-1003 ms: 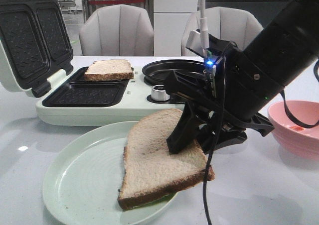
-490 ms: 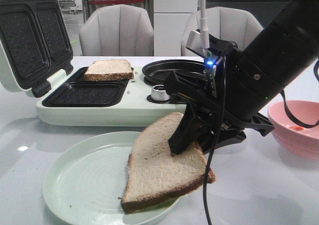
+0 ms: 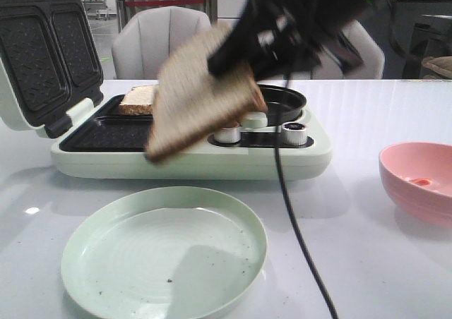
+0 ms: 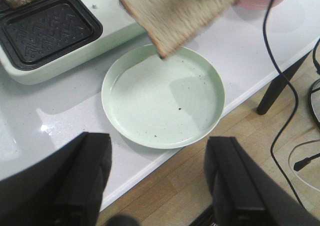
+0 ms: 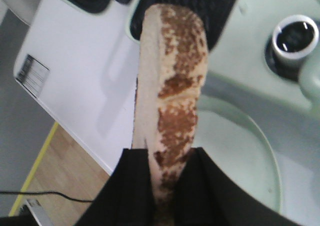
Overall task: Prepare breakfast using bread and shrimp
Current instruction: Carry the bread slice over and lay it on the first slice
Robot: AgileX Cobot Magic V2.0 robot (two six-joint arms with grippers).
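My right gripper [image 3: 236,61] is shut on a bread slice [image 3: 194,104] and holds it tilted in the air in front of the sandwich maker [image 3: 183,157]. In the right wrist view the slice [image 5: 172,86] stands edge-on between the fingers [image 5: 135,186]. It also shows in the left wrist view [image 4: 175,11]. A second bread slice [image 3: 139,99] lies in the maker's back well. The shrimp [image 3: 422,183] lies in the pink bowl [image 3: 417,181] at the right. My left gripper [image 4: 157,178] is open and empty, back over the table's front edge.
An empty pale green plate [image 3: 164,252] with a few crumbs sits at the front of the table. The maker's lid [image 3: 46,51] stands open at the left. A black cable [image 3: 296,227] hangs from the right arm across the table. Chairs stand behind.
My right gripper has lifted the bread slice off the green plate and carried it up and toward the sandwich maker. The plate is now empty.
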